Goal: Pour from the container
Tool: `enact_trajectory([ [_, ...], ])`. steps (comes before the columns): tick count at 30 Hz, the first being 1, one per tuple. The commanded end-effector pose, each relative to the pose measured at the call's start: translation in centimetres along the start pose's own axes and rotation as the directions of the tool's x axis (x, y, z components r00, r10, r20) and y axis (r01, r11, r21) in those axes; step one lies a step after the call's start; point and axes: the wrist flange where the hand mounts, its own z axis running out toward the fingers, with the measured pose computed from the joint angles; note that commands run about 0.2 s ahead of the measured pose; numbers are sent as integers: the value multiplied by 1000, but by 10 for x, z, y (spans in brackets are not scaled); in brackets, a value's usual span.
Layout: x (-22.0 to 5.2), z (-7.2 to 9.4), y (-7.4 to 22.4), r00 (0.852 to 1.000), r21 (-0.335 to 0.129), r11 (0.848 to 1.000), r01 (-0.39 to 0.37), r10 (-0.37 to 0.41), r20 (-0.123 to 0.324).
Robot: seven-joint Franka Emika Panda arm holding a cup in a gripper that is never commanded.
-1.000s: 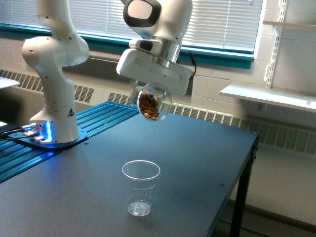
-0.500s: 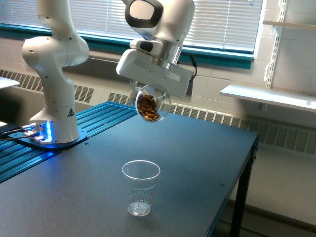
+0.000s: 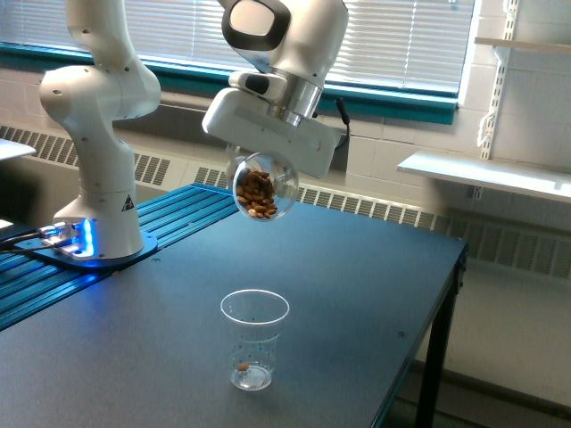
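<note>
The container [image 3: 263, 188], a clear round-bodied cup with brown nuts inside, hangs tilted on its side above the table. My gripper [image 3: 259, 165] is shut on it from above, its fingers mostly hidden behind the white hand. Below it, slightly nearer the camera, a clear tapered cup [image 3: 254, 338] with small printed marks stands upright on the dark table [image 3: 357, 294]. One small brown nut [image 3: 241, 366] lies at the bottom of that cup.
The arm's white base [image 3: 98, 223] stands at the exterior view's left on a blue ribbed strip [image 3: 178, 209]. The table's right edge [image 3: 451, 285] drops off to the floor. A white shelf [image 3: 486, 174] juts from the wall at the right.
The container has tipped further. A nut now lies in the tapered cup.
</note>
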Motion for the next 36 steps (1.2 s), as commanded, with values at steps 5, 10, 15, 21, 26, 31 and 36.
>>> enact_trajectory([
  [5, 7, 2, 0, 999, 0, 999, -52, 52, -4],
  [10, 8, 4, -4, 998, -5, 999, -54, 54, -7],
  [15, 9, 6, -9, 998, -13, 998, -55, 55, -11],
  [21, 12, 9, -14, 999, -21, 999, -46, 46, -13],
  [26, 9, 10, -19, 999, -31, 998, -52, 52, -8],
  [31, 9, 10, -22, 998, -40, 997, -58, 58, -4],
  [36, 8, 10, -24, 997, -54, 996, -70, 70, -11],
])
